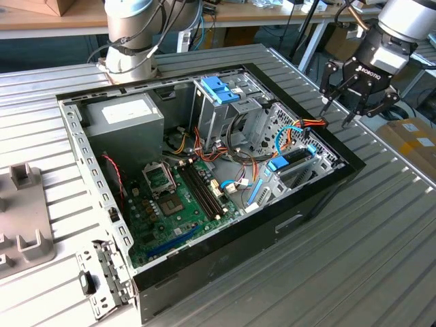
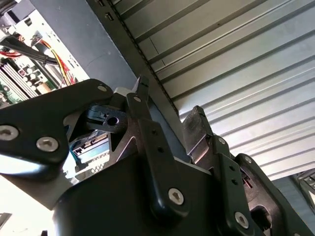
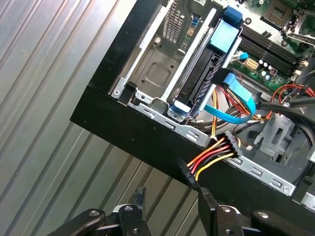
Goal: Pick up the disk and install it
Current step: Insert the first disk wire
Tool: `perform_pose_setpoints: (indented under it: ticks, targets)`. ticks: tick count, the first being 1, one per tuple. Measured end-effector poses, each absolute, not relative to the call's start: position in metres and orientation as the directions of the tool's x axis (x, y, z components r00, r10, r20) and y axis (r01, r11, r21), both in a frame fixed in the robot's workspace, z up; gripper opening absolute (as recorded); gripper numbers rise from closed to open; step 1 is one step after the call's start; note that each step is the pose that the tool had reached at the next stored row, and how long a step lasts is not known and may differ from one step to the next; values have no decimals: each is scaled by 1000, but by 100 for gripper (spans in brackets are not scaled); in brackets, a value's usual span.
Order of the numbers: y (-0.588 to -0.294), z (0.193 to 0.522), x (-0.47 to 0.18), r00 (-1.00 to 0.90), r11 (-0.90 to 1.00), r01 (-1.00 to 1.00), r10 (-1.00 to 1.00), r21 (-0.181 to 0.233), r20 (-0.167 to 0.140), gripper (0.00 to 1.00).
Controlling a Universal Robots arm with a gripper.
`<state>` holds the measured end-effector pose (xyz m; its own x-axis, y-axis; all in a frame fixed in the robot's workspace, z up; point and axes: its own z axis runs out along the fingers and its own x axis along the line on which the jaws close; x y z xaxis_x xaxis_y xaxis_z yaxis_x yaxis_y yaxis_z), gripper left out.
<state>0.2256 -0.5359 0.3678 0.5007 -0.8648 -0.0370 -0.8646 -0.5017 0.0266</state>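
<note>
The disk stands on edge in its blue carrier inside the open computer case, in a bay by the wall on the exterior view's right. In the first wrist view the disk shows edge-on, with a blue ribbon cable beside it. My gripper hangs above the table just outside that wall, a short way from the disk. Its fingers are open and hold nothing. One fingertip is close to a black plug on the red-yellow-black power cable. In the second wrist view the gripper is beside the case edge.
Inside the case are a grey power-supply box, a metal cage with a blue bracket and the green motherboard. A grey fixture and a loose metal bracket lie on the ribbed table. The arm's base stands behind the case.
</note>
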Motion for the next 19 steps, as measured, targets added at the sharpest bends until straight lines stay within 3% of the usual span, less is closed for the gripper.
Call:
perform_pose_setpoints:
  ticks: [19]
  targets:
    - [-536, 367, 223, 575, -576, -817, -817, 26, -38, 54]
